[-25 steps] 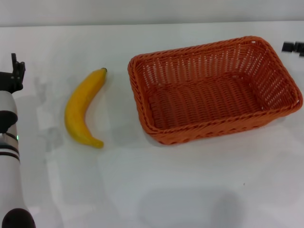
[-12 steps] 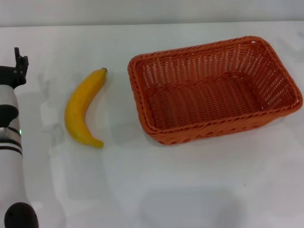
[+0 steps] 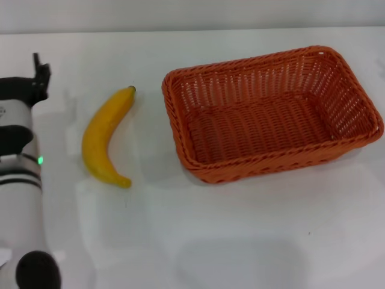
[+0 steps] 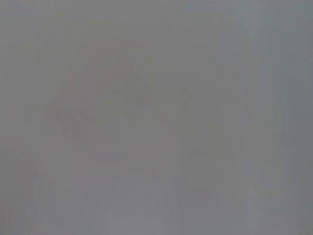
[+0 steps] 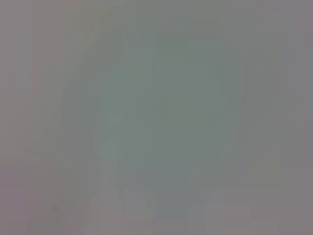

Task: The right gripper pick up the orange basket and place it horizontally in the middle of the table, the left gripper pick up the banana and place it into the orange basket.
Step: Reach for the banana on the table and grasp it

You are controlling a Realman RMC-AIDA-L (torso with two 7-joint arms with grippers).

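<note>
Left arm closing on the banana; basket already set down.

Nearest the camera, the left gripper (image 3: 40,75) has slid sideways toward the fruit over the last second; its claw is wide apart. Just to its right on the table (image 3: 198,235) lies the banana (image 3: 105,137), untouched, stem end pointing away. Farther right of the claw, apart from the fruit, the orange basket (image 3: 271,114) sits lengthwise and empty. The right gripper has left the view, so the basket step looks finished and banana pickup seems next.
</note>
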